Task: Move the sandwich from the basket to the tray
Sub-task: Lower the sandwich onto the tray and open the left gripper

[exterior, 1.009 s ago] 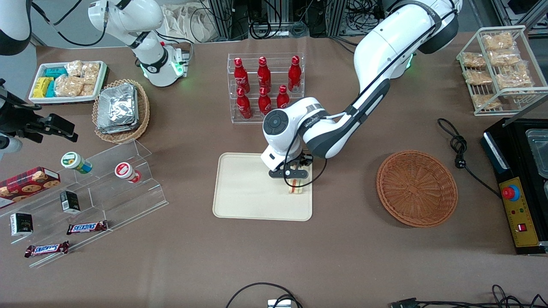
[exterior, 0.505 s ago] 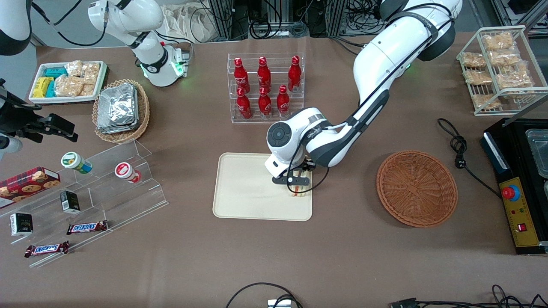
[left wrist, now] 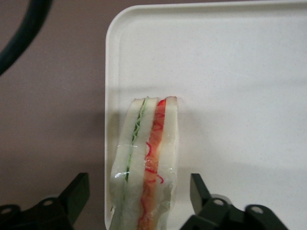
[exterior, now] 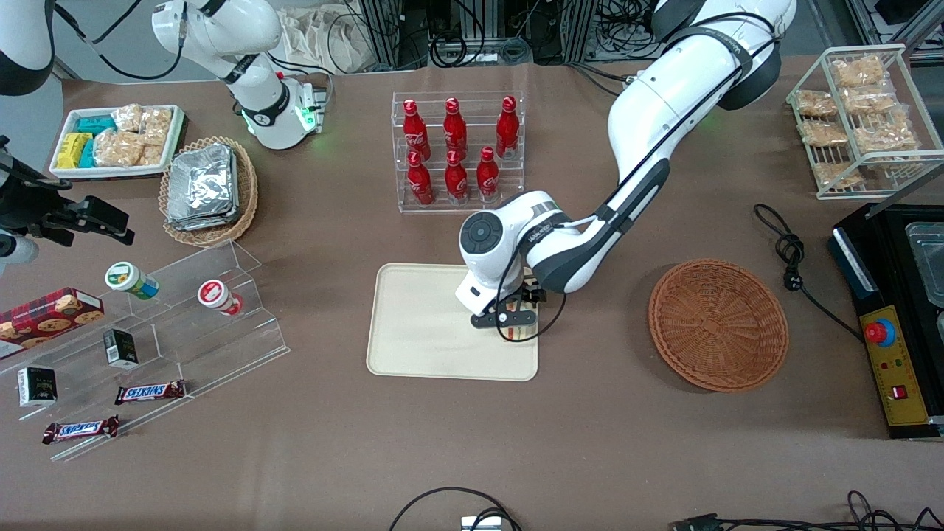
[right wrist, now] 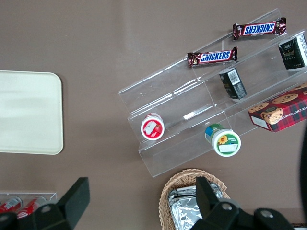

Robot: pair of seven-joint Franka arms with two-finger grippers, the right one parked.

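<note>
The sandwich (left wrist: pixel 146 158) is set on the tray (left wrist: pixel 230 57) at its 3 o'clock edge; the basket (exterior: pixel 717 323) is emptied. The gripper (left wrist: pixel 139 194) is spread astride it; only withdrawal is judged outstanding.

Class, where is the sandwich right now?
The sandwich stands on the tray by its rim nearest the empty basket, between the open hand fingers.

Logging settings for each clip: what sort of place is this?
Likely a robotics lab staged as a snack shop: racked red bottles, acrylic shelving with chocolate bars, open gripper over wedge sandwich on cream tray.
</note>
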